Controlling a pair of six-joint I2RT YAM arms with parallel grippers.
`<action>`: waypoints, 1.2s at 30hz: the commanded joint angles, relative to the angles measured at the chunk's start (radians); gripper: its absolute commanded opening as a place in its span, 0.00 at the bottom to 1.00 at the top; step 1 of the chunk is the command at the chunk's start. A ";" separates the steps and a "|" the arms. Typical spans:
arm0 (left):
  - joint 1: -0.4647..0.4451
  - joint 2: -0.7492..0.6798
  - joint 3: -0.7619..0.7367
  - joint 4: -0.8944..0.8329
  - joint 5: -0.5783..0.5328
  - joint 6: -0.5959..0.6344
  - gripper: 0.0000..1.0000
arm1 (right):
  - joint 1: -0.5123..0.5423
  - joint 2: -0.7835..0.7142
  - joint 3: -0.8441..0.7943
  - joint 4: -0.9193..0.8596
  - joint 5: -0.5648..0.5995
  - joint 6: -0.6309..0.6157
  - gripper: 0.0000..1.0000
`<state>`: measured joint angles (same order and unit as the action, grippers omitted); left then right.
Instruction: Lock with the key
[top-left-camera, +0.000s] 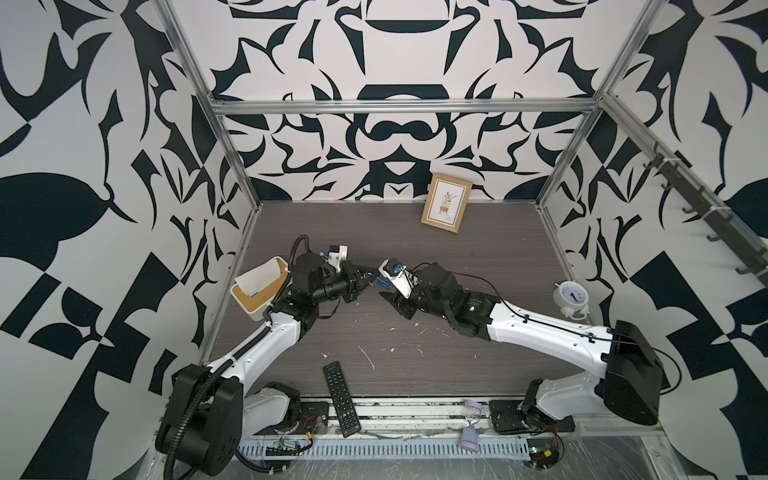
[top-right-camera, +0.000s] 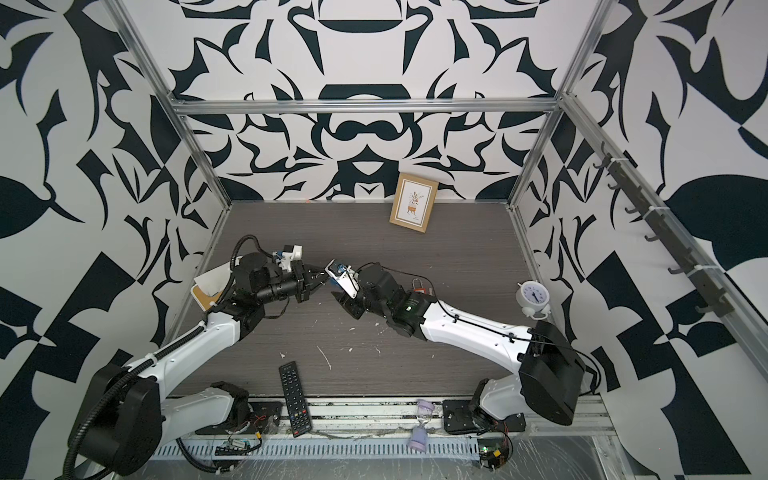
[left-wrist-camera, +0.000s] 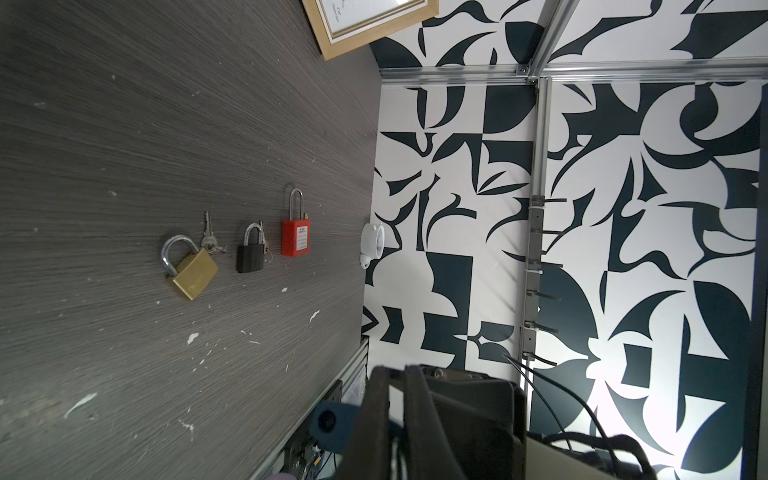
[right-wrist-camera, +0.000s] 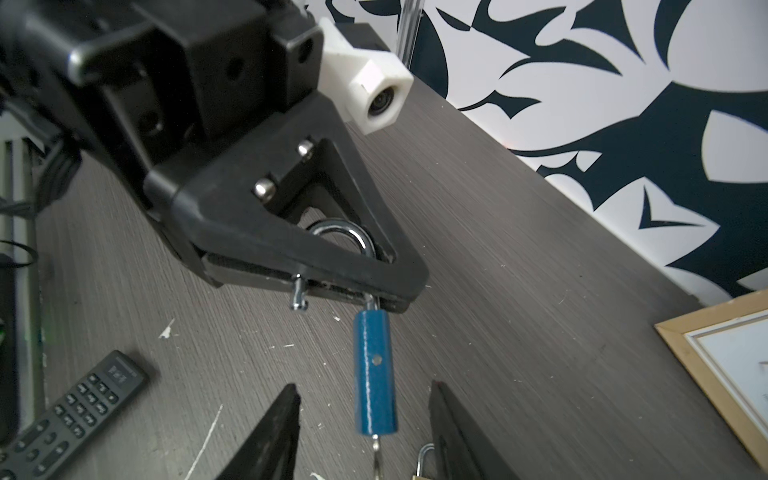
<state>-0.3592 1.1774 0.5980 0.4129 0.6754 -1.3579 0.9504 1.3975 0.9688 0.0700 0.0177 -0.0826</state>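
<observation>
A blue padlock hangs in the air by its silver shackle, which my left gripper is shut on. One end of the shackle sticks out free of the body. A key sits in the lock's far end. My right gripper is open, with a finger on each side of the blue body and a gap at both. In both top views the two grippers meet above mid-table. In the left wrist view the blue body shows beside the shut fingers.
On the table lie a brass padlock with keys, a black padlock and a red padlock. Also here: a white clock, picture frame, tissue box and remote.
</observation>
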 joint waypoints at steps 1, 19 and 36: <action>0.003 -0.015 0.009 0.070 0.021 -0.024 0.00 | -0.007 -0.028 0.033 0.056 -0.031 0.030 0.48; 0.002 0.013 -0.012 0.145 0.044 -0.050 0.00 | -0.019 -0.006 0.025 0.099 -0.122 0.109 0.29; 0.002 0.039 -0.049 0.312 0.046 -0.145 0.00 | -0.056 0.017 0.018 0.150 -0.220 0.206 0.24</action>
<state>-0.3557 1.2091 0.5617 0.6205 0.7078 -1.4658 0.8906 1.4178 0.9752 0.1627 -0.1551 0.0975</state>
